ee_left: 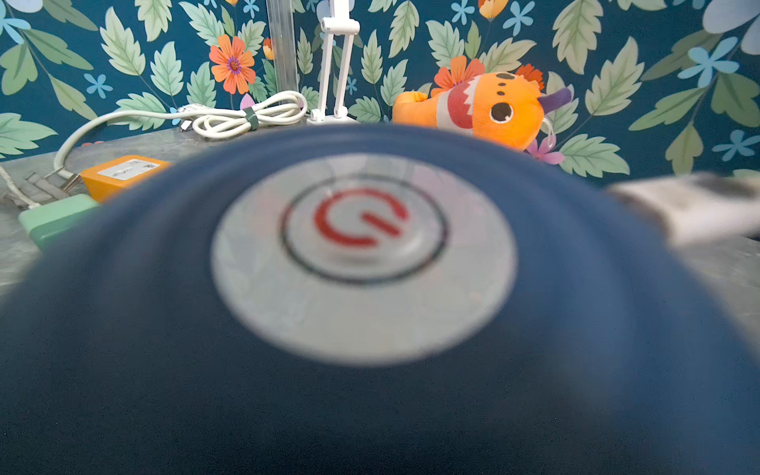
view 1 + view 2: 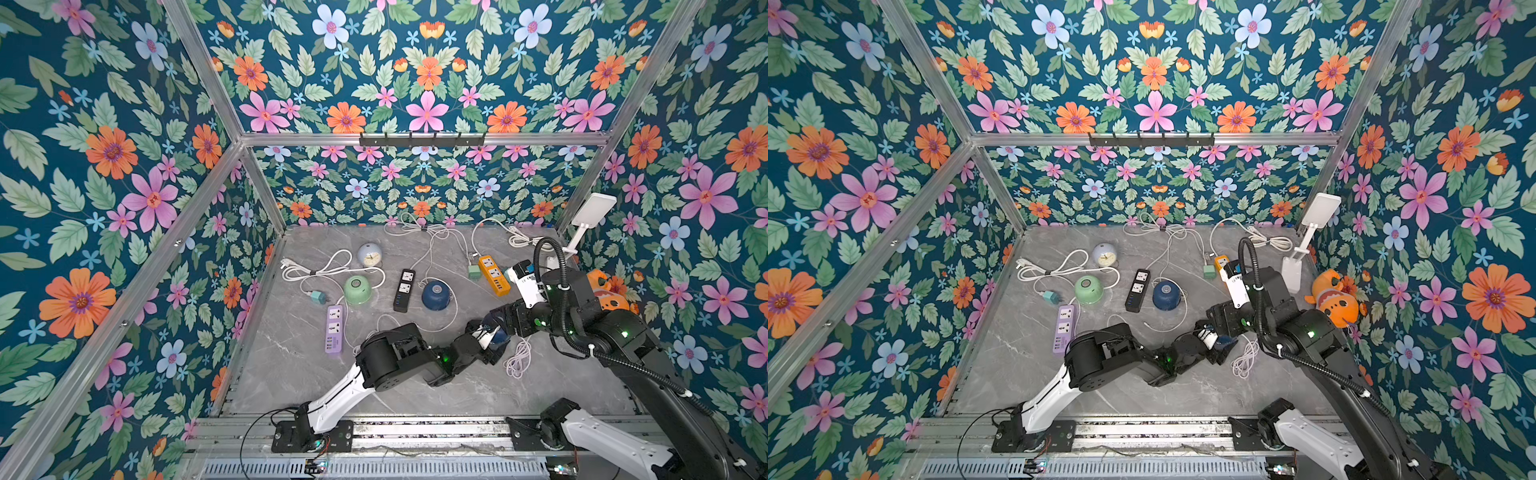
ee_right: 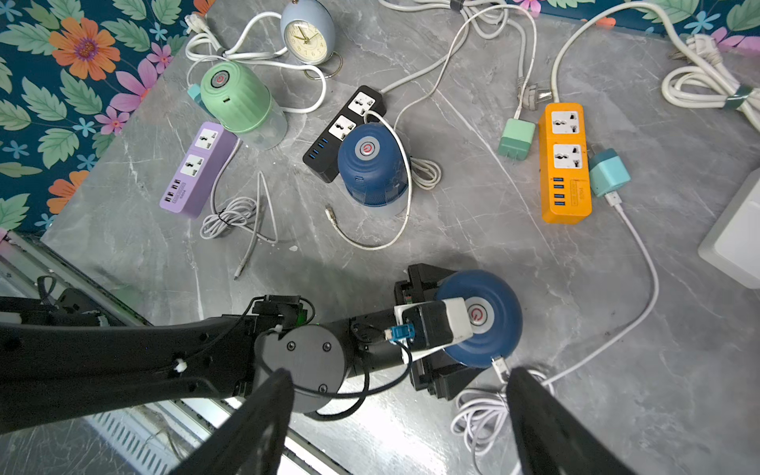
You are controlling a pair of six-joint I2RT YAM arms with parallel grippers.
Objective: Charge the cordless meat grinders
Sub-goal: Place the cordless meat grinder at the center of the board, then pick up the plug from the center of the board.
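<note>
In the right wrist view the mint green grinder (image 3: 234, 98) stands at upper left beside the purple power strip (image 3: 197, 168). A navy grinder (image 3: 372, 164) stands mid-frame against the black power strip (image 3: 345, 123), with a white lead (image 3: 407, 172) looped round it whose free end lies loose on the desk (image 3: 452, 230). Lower and right of centre, the second navy grinder (image 3: 479, 318) sits upright between the wide-spread jaws of the left hand (image 3: 454, 329), one jaw on each flank. The dome's rim hides the contact, so I cannot tell whether it is clasped or only bracketed. Its blue dome and grey button (image 1: 364, 259) fill the left wrist view. The next move turns on what lies just below and right of that dome: the small plug (image 3: 499, 365) of the white charging cable (image 3: 654, 288). It is plugged into the dome's side, with its long axis pointing up-left at the grinder. The cable runs off to the teal adapter (image 3: 608, 172) on the side of the orange power strip (image 3: 565, 162) at upper right. The right hand (image 3: 401, 372) hangs above, its fingers (image 3: 534, 411) far apart and empty. The plug lies inside their gap, close to the finger at lower right, so the right arm looks the nearer one for it. The grinder's socket does not show.
</note>
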